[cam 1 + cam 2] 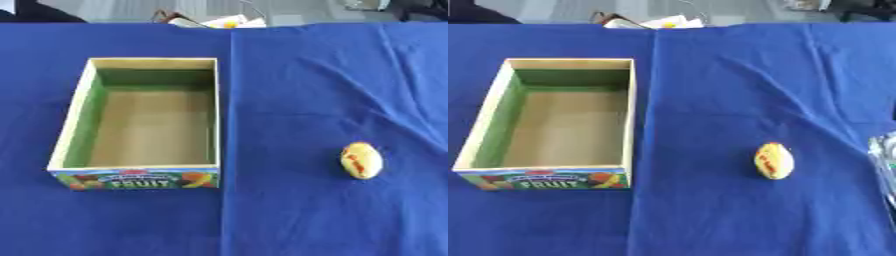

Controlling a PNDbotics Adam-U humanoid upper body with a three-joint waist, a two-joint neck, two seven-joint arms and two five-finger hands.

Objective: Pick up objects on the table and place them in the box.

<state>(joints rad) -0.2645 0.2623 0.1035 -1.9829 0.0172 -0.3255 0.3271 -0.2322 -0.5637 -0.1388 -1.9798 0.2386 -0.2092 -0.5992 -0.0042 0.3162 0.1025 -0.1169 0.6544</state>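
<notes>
Fruit box [138,176] at 9 o'clock; yellow-red fruit [360,160] at 3 o'clock on the bench [297,100]. Right hand [884,165] at the edge: finger state cannot be told.

The worktop [306,75] was covered by a creased blue cloth [289,215]. An open box [210,115] marked FRUIT was set on it at left; a yellow, red-streaked fruit [360,160] was laid well apart at right.

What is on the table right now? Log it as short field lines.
surface: blue cloth, creased
box: open "FRUIT" box, on the robot's left, nothing visible inside
object: one yellow fruit with red marking, on the cloth, right of the box, apart from it
right edge: a silvery part shows in the right eye view; cannot identify
hands: none clearly seen
</notes>
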